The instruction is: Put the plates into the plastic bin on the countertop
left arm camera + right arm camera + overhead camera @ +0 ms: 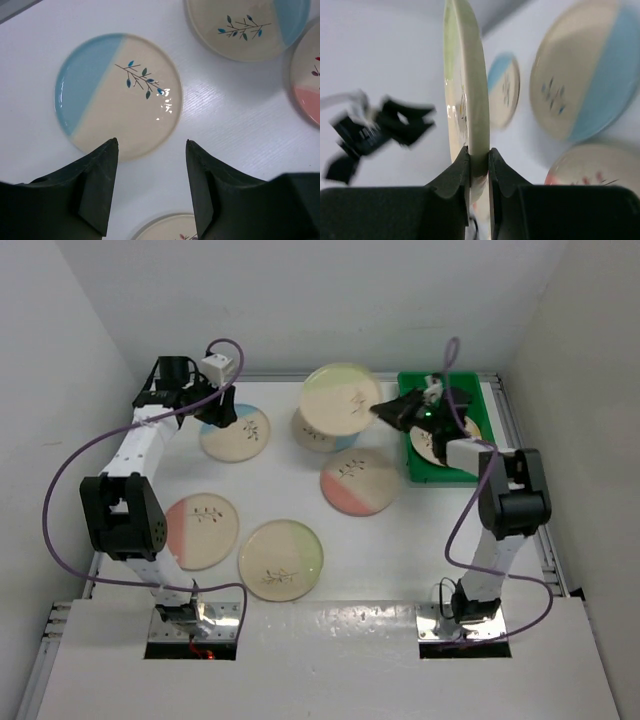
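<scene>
Right tool [479, 155] clamps a green plate [470, 90] by its rim, lifted edge-on just left of the bin [412, 465], likely for carrying across, while the left tool [152, 145] gapes empty over the blue plate [117, 95] on the counter [285, 475].

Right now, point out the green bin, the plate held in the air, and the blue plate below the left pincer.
green plastic bin [414, 470]: top view, near-left rim corner
held plate [338, 400]: top view, middle of its face
blue-segment plate [117, 95]: left wrist view, its centre
</scene>
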Robot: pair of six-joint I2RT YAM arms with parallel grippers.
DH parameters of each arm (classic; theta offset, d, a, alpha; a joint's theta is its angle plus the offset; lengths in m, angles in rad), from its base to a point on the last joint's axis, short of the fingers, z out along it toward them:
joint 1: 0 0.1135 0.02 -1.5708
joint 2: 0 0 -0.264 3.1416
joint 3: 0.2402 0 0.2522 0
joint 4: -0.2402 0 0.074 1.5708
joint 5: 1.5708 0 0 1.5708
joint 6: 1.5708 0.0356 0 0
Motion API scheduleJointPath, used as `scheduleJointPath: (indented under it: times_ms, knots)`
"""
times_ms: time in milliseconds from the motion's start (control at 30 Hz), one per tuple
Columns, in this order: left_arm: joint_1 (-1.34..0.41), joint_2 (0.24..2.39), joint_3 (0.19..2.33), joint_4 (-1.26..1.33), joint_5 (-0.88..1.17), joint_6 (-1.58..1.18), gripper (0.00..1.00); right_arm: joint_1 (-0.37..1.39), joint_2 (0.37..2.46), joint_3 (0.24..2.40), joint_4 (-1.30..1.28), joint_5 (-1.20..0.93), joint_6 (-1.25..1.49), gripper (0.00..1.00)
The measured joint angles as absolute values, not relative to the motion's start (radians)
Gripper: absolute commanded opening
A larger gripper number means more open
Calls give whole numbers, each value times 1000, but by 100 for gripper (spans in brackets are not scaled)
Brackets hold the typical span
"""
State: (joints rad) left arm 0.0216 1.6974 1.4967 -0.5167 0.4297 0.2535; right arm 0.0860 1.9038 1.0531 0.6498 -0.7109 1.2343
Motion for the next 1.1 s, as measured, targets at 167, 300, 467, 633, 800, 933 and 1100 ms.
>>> scheduleJointPath:
  times_ms: [167,300,467,633,800,933,1100]
  knots:
    - [20,1696,1465,-523,434,254,59,-112,1800,900,777,-566,1343,0]
    - [20,1696,1417,-541,437,264,58,-230,1691,702,785,-427,1367,0]
    - [19,1696,1374,-556,437,281,58,-307,1642,570,755,-280,1363,0]
    - [6,1696,1358,-570,436,291,58,-352,1642,528,773,-205,1368,0]
    - [-21,1696,1345,-577,436,302,58,-372,1649,527,773,-179,1360,0]
    - [-46,1696,1337,-582,426,305,58,-359,1672,576,694,-186,1304,1]
    - [-103,1696,1333,-593,410,318,59,-332,1686,638,533,-181,1223,23]
